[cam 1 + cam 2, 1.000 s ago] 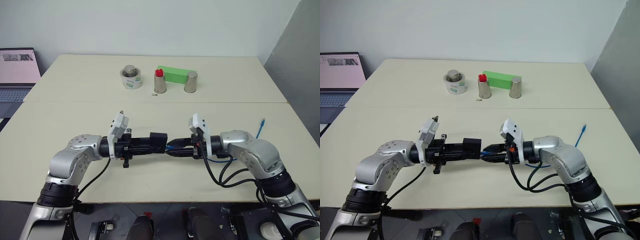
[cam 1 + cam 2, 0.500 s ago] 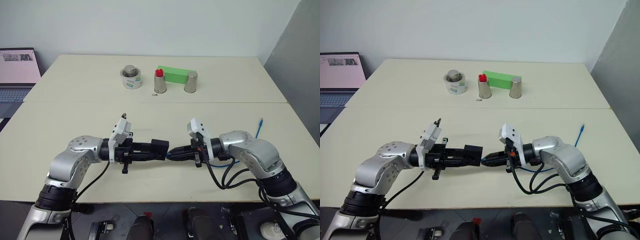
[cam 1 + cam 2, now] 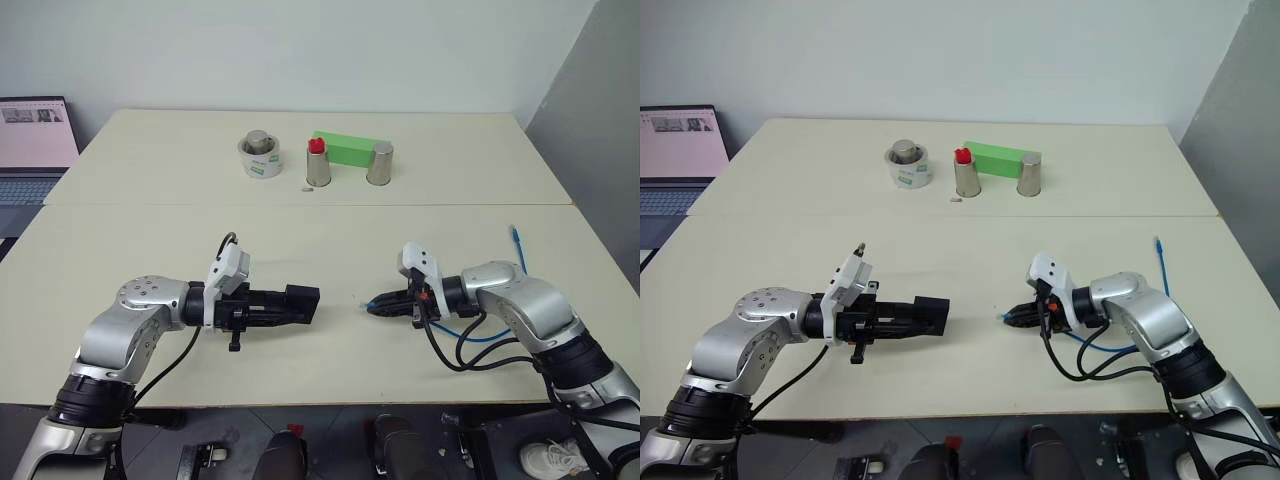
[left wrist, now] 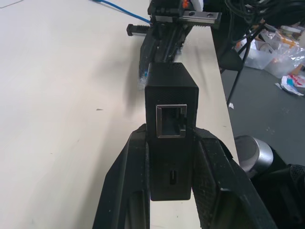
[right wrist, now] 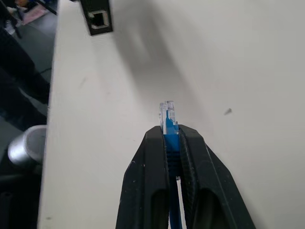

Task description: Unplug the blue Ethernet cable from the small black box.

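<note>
Cable [image 5: 170,136] plug pinched in right gripper [image 3: 372,306], clear of box [image 4: 170,114], itself clamped in left gripper [image 3: 300,304]; empty port facing plug.

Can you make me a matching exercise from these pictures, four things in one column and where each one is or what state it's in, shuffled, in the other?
Things:
1. small black box
2. blue Ethernet cable
3. green block
4. laptop

Places or states:
A. at the table's far side, behind two metal cups
B. off the table, at the far left
C. clamped in the left gripper, its port empty
D. plug end pinched in the right gripper, out of the port

Pairs: 1-C, 2-D, 3-A, 4-B
</note>
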{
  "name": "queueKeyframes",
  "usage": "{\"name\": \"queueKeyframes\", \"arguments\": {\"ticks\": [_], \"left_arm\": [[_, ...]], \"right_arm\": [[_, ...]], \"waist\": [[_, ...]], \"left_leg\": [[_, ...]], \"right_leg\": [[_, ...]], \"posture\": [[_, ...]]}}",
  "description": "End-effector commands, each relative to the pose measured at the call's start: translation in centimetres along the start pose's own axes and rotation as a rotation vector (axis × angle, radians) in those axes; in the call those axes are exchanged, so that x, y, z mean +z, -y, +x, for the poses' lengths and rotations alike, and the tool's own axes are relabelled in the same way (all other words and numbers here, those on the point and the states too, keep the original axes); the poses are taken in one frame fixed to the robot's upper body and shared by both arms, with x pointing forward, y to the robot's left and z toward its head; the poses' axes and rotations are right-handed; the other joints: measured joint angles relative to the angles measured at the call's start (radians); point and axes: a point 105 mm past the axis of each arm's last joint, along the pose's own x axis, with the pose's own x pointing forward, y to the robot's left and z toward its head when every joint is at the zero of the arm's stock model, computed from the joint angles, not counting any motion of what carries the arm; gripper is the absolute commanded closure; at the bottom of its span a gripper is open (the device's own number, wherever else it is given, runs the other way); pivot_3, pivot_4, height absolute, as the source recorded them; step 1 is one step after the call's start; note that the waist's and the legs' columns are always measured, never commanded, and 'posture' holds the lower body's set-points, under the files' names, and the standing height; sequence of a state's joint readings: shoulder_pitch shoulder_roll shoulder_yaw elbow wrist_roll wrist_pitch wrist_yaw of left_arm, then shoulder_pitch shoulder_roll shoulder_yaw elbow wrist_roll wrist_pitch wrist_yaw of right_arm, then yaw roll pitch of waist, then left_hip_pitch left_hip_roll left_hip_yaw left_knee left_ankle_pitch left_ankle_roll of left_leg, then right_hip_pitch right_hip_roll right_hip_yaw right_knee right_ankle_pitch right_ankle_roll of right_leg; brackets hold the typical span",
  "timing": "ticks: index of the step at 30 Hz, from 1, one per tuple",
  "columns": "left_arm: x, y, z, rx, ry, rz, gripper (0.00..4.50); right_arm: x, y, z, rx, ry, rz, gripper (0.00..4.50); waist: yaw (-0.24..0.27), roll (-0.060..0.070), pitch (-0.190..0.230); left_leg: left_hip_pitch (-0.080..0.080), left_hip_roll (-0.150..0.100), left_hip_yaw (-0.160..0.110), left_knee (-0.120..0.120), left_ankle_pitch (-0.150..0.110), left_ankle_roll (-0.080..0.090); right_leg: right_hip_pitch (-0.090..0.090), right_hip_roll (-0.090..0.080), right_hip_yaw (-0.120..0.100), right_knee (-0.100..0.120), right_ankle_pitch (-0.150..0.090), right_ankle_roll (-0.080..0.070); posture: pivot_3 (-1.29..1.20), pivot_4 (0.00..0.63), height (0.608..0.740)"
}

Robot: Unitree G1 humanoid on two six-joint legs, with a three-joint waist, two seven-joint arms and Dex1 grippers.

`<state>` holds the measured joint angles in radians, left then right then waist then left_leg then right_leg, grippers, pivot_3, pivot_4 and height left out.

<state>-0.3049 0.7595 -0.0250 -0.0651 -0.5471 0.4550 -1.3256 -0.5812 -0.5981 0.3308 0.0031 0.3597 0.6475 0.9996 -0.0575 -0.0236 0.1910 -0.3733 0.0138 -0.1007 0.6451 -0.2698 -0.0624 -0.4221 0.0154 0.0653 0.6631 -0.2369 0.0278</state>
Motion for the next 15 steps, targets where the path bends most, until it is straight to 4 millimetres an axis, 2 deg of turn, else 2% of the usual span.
{"name": "queueKeyframes", "arguments": {"ticks": [1,3,4,6,7,8,9,10,15], "left_arm": [[0.9,-0.4,-0.5,0.070,0.054,0.005,3.72],[0.6,-0.2,-0.1,0.084,0.054,-0.023,3.72],[0.5,-0.1,0.0,0.087,0.051,-0.031,3.72],[0.4,0.1,0.2,0.090,0.050,-0.043,3.72],[0.4,0.1,0.4,0.109,0.067,-0.065,3.72],[0.4,0.1,0.5,0.124,0.079,-0.082,3.72],[0.4,-0.1,0.5,0.148,0.090,-0.090,3.72],[0.2,-0.4,0.5,0.181,0.087,-0.106,3.72],[-0.2,-2.2,-0.2,0.318,0.116,-0.147,3.72]], "right_arm": [[1.6,7.5,-1.3,-0.448,0.062,-0.098,4.47],[1.5,10.7,-2.4,-0.641,0.071,-0.109,4.47],[1.3,11.5,-2.8,-0.689,0.071,-0.113,4.47],[1.1,12.2,-3.0,-0.718,0.071,-0.123,4.47],[0.8,12.5,-3.2,-0.722,0.064,-0.125,4.12],[0.6,12.6,-3.4,-0.725,0.059,-0.127,3.77],[0.7,12.6,-3.5,-0.716,0.066,-0.125,3.65],[0.9,12.4,-3.5,-0.700,0.080,-0.130,3.34],[2.5,10.3,-3.9,-0.579,0.153,-0.186,2.10]], "waist": [[-0.006,0.000,0.000],[-0.006,0.000,0.000],[-0.006,0.000,0.000],[-0.002,0.000,0.000],[0.000,0.000,0.000],[0.002,0.000,0.000],[0.002,0.000,0.000],[0.001,0.000,0.000],[0.001,0.000,0.000]], "left_leg": [[0.000,0.000,0.001,0.000,0.000,0.000],[0.001,0.000,0.002,0.000,0.000,0.000],[0.001,0.000,0.002,0.000,0.000,0.000],[0.000,-0.001,0.002,0.000,0.000,0.000],[0.000,-0.001,0.001,0.000,0.000,0.000],[-0.001,-0.001,0.001,0.000,0.000,0.000],[-0.001,-0.001,0.001,0.000,0.000,0.000],[-0.002,-0.001,0.001,0.000,0.000,0.000],[-0.002,-0.001,0.001,0.000,0.000,0.000]], "right_leg": [[0.000,0.000,0.001,0.000,0.001,0.001],[0.000,0.000,0.002,0.001,0.001,0.001],[0.000,0.000,0.002,0.001,0.001,0.002],[0.000,0.000,0.003,0.000,0.002,0.002],[-0.001,0.000,0.002,0.000,0.001,0.001],[-0.001,0.000,0.002,-0.001,0.001,0.001],[-0.001,-0.001,0.002,-0.001,0.002,0.001],[-0.001,-0.001,0.002,-0.001,0.002,0.000],[-0.002,-0.001,0.002,-0.001,0.004,-0.003]], "posture": [[0.00,0.150,0.740],[0.00,0.150,0.740],[0.00,0.150,0.740],[0.00,0.150,0.740],[0.00,0.150,0.740],[0.00,0.150,0.740],[0.00,0.150,0.740],[0.00,0.150,0.740],[0.00,0.150,0.740]]}}
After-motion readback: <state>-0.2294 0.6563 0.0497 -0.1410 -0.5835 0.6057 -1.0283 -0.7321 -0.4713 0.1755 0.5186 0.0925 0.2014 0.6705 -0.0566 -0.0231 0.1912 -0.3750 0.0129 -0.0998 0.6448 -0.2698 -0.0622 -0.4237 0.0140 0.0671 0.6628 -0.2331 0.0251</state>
